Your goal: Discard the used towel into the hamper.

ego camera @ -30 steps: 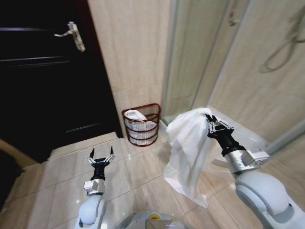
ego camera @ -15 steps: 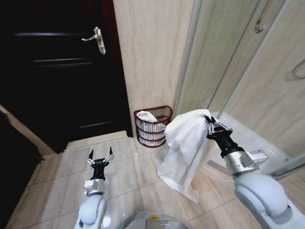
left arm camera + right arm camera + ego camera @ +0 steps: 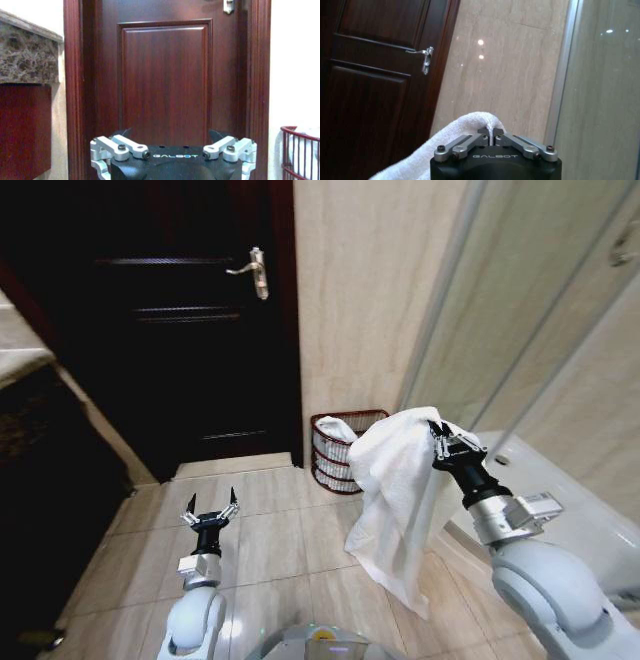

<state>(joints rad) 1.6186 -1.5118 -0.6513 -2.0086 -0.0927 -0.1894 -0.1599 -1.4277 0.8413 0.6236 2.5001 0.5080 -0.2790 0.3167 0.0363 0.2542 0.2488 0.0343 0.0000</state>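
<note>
The right gripper (image 3: 437,434) was seen raised at the right side of the head view, its fingers pressed together on a fold of the white towel (image 3: 397,500), which was draped from that grip and hung down in a long sheet toward the tiled floor (image 3: 270,550). In the right wrist view the same fold (image 3: 476,119) was shown pinched between the closed fingertips of the gripper (image 3: 491,135), with the towel's bulk falling away beneath the gripper body. The hamper (image 3: 335,452), a dark reddish-brown openwork basket, was set on the floor against the beige tiled wall (image 3: 370,300), just beside the dark wooden door (image 3: 190,340) and near the glass shower partition (image 3: 520,310); white cloth (image 3: 338,429) was already lying inside it. The hanging towel was held in front of the hamper's right side in the head view, partly covering it, though whether the two were touching could not be told. The left gripper (image 3: 211,507) was held low over the floor at the lower left, empty, with its fingers spread apart. In the left wrist view that gripper (image 3: 172,132) was pointed at the door (image 3: 165,75), and a part of the hamper's rim (image 3: 297,132) was visible at the edge.
</note>
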